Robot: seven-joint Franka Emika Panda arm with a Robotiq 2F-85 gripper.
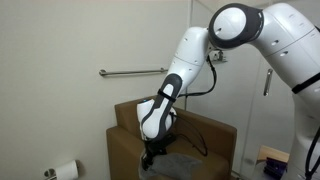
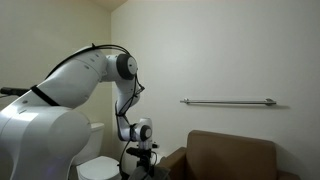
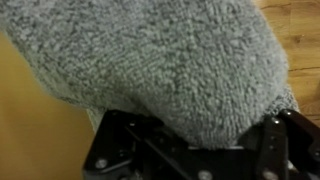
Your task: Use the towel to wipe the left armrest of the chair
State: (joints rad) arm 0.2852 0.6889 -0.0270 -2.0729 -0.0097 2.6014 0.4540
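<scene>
chair (image 1: 215,140): brown and boxy; its lower part is cut off in both exterior views
left armrest (image 1: 122,150): flat top just beside my gripper (image 3: 195,148); whether cloth touches it I cannot tell, too dark and small
towel (image 3: 150,60): hanging from my gripper over the chair; soft, light, limp grey terry; I judge it will drape and drag; best held by a bunched fold; it fills most of the wrist view, hiding much of what is beneath
gripper: clamped on a bunch of towel; fingertips buried in cloth

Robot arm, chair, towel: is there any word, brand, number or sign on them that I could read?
None can be read. The robot arm, the towel and the chair show no writing; any small marks are too blurred to tell.
</scene>
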